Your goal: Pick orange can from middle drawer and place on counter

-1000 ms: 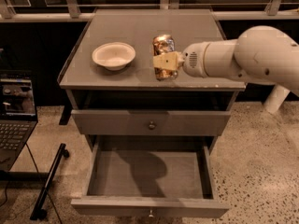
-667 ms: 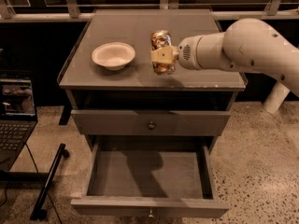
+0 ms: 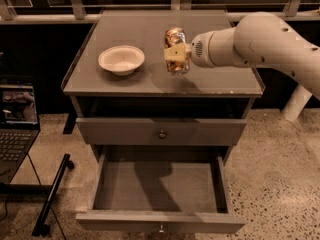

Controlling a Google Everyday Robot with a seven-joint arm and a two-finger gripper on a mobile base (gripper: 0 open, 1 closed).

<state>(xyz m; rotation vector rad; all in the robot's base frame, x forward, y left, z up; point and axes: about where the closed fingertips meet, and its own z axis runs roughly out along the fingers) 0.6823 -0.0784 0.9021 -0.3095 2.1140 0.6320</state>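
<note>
The orange can [image 3: 175, 38] stands upright in my gripper [image 3: 176, 54], over the counter [image 3: 140, 26], right of its middle. The gripper reaches in from the right on a white arm and is opening around the can's body, with its yellowish fingers [image 3: 174, 52] across the can's front. I cannot tell whether the can's base touches the counter. The middle drawer [image 3: 159, 222] is pulled out wide below and shows an empty grey floor.
A white bowl [image 3: 121, 59] sits on the counter left of the can. The upper knobbed drawer [image 3: 161, 132] is closed. A laptop [image 3: 15, 124] stands at the left, with a black stand leg [image 3: 52, 194] on the speckled floor.
The gripper with the can has moved slightly back and left over the counter. The bowl and drawers have not moved.
</note>
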